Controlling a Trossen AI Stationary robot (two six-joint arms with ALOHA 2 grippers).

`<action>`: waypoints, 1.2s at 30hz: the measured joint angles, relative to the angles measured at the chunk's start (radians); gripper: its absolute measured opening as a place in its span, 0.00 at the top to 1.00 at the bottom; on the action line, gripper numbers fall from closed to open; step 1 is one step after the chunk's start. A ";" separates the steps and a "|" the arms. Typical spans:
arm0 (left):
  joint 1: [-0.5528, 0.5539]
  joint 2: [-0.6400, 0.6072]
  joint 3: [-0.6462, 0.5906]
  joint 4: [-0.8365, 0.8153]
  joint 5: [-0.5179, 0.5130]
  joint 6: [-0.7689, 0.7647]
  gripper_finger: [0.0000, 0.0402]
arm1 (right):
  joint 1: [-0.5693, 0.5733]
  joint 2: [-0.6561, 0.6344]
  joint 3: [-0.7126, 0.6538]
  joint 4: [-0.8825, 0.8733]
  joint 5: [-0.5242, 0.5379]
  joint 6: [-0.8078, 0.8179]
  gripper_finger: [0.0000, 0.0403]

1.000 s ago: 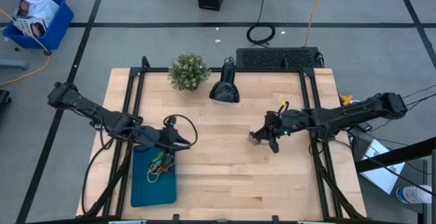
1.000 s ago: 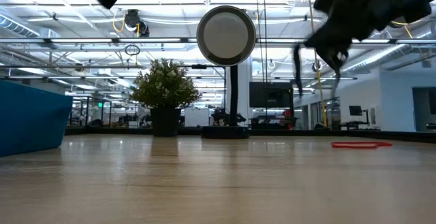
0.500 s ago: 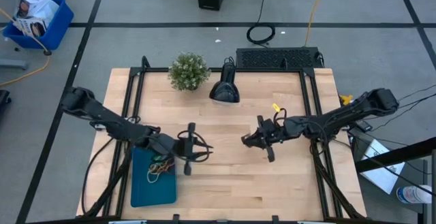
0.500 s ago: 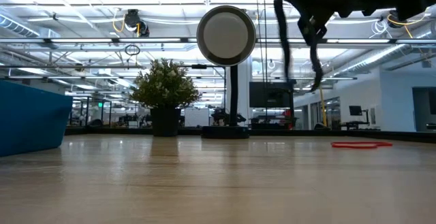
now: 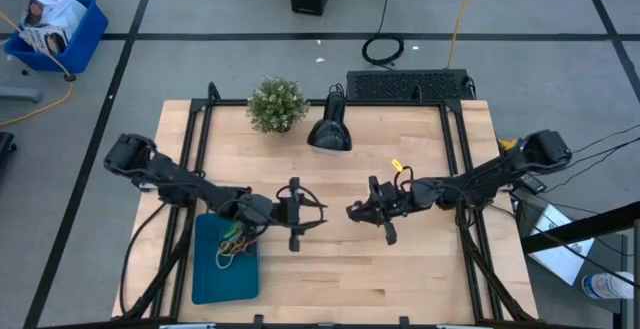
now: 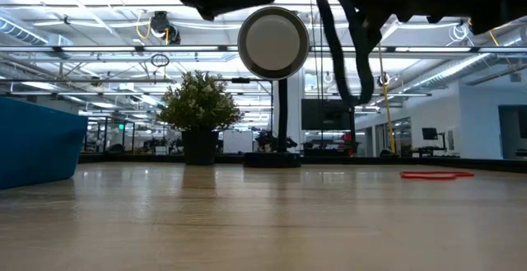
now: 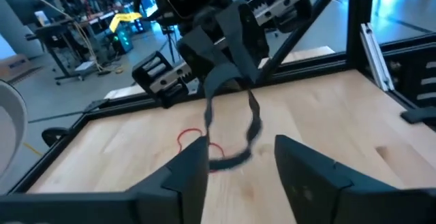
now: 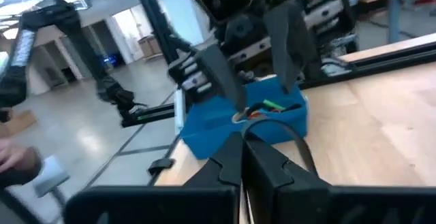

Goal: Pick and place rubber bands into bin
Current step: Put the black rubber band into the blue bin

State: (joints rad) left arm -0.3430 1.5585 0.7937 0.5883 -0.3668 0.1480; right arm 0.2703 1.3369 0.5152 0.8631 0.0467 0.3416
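My right gripper [image 5: 354, 211] is over the middle of the table, pointing toward the table's left, shut on a dark rubber band [image 7: 235, 125]. The band also shows in the low view [image 6: 346, 57]. My left gripper [image 5: 300, 214] faces it from the left, open and empty; in the left wrist view [image 7: 238, 163] its fingers stand just short of the hanging band. The teal bin [image 5: 222, 274] lies at the front left with several rubber bands [image 5: 236, 241] in it. A red rubber band [image 7: 196, 141] lies flat on the table. My right gripper pinches the dark band's upper part [image 7: 218, 81] between its two shut fingers. The fingers come about level from the table's right side. The band hangs below them as a slack loop, clear of the table.
A potted plant [image 5: 277, 104] and a black desk lamp [image 5: 329, 129] stand at the table's far edge. A black keyboard [image 5: 408, 85] lies beyond the far right corner. The red band also shows at the right in the low view [image 6: 436, 174].
My left gripper has gone from over the bin toward the table's right, to the middle of the table. My right gripper has gone toward the table's left with the dark band hanging from it. The two grippers now face each other closely.
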 joint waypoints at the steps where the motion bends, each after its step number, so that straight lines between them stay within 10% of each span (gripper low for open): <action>1: 0.002 0.014 0.000 0.020 0.000 -0.001 0.55 | 0.000 0.005 0.000 0.007 0.011 -0.007 1.00; 13: 0.027 0.176 0.000 0.287 -0.003 0.038 0.53 | 0.000 0.059 0.000 0.061 0.036 -0.015 1.00; 36: 0.086 0.202 0.106 0.199 0.052 -0.026 0.54 | 0.000 0.095 0.054 0.073 0.055 -0.077 1.00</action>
State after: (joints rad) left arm -0.2573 1.7607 0.8992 0.7873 -0.3145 0.1221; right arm 0.2703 1.4315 0.5687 0.9363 0.1020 0.2646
